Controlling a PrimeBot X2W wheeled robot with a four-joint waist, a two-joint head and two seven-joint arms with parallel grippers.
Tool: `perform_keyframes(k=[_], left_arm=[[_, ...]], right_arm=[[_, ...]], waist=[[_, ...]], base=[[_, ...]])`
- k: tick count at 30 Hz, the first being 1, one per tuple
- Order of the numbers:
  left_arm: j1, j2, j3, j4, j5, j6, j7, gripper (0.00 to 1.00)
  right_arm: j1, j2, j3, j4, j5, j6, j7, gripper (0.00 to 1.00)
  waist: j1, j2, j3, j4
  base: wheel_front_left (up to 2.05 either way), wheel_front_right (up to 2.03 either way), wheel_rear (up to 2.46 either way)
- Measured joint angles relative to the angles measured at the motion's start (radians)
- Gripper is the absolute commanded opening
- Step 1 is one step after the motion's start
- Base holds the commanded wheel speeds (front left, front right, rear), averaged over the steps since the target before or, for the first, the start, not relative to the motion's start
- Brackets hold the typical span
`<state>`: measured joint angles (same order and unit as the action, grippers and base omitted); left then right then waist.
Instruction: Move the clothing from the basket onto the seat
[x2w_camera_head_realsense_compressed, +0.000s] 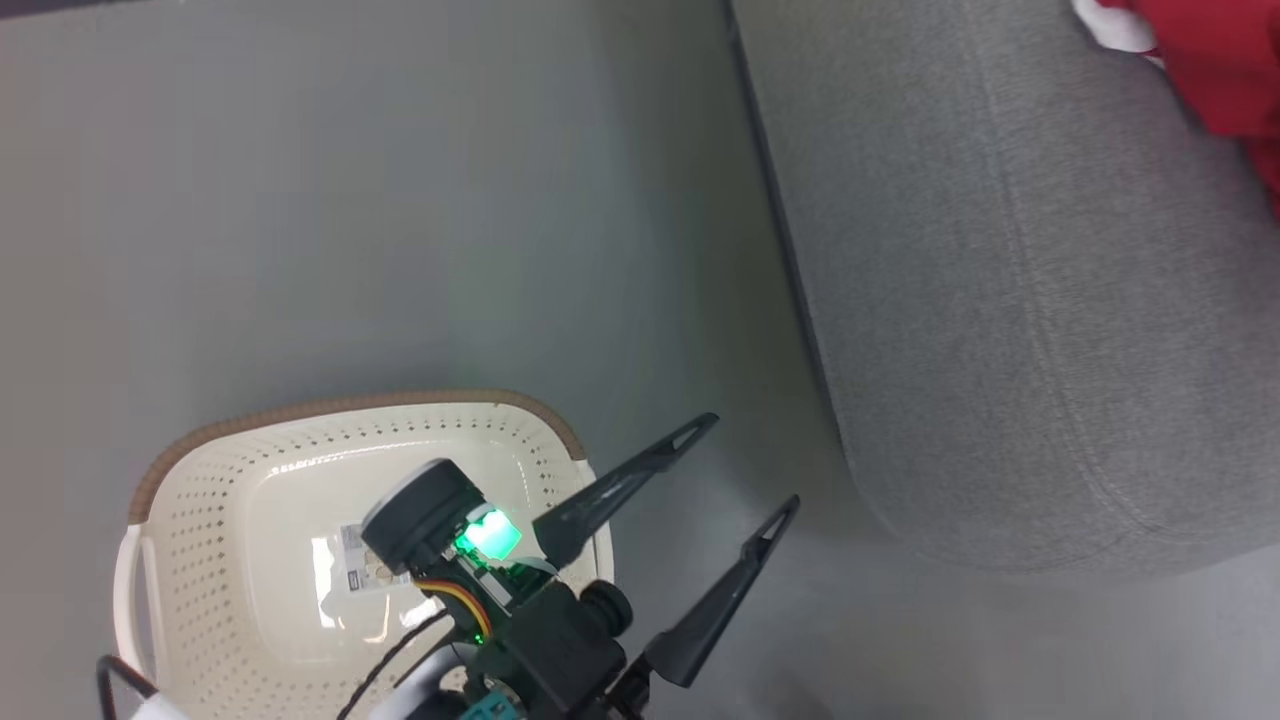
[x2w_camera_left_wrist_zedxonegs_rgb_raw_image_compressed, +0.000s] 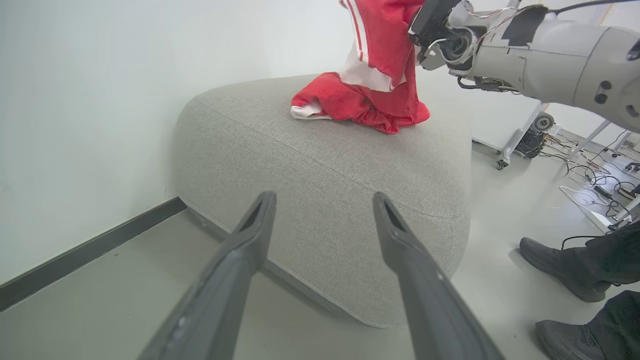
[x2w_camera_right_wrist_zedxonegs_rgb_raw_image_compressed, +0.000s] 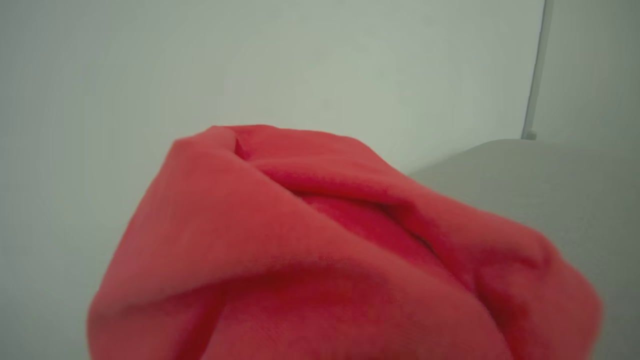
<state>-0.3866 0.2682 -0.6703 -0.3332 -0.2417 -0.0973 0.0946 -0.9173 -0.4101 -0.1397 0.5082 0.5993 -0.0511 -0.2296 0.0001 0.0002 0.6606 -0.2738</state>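
Perforated cream basket holds paper label; left tool open; right tool clamps red clothing over woven seat.

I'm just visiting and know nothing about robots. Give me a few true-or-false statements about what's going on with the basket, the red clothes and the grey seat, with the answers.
The basket holds no clothing. True.
The left jaws grip red cloth. False: they stand open and empty.
Red clothing rests on the grey seat. True.
The basket sits on the seat. False: it stands on the floor beside it.
The right jaws are shut on the clothing. True.
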Motion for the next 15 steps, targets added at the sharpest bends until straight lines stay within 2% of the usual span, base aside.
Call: perform_keyframes(k=[5,12,13,15], left_arm=[[-0.003,0.010,0.019,0.015,0.002,0.000,-0.010,1.00],[-0.022,0.011,0.023,0.052,0.012,0.000,-0.030,1.00],[-0.022,0.011,0.023,0.060,0.012,0.000,-0.034,1.00],[-0.022,0.010,0.025,0.067,0.012,0.000,-0.037,1.00]], right_arm=[[-0.015,0.042,0.035,0.078,0.002,0.019,0.001,0.00],[-0.016,0.046,0.044,0.161,0.004,0.043,0.009,0.00],[-0.016,0.047,0.045,0.173,0.005,0.044,0.009,0.19],[-0.016,0.048,0.047,0.190,0.005,0.050,0.008,0.71]], waist=[[0.0000,-0.0001,0.026,0.020],[0.0000,-0.0001,0.024,0.027],[0.0000,-0.0001,0.020,0.028],[-0.0001,-0.0002,0.011,0.029]], base=[[0.00,0.00,0.00],[0.00,0.00,0.00],[0.00,0.00,0.00],[0.00,0.00,0.00]])
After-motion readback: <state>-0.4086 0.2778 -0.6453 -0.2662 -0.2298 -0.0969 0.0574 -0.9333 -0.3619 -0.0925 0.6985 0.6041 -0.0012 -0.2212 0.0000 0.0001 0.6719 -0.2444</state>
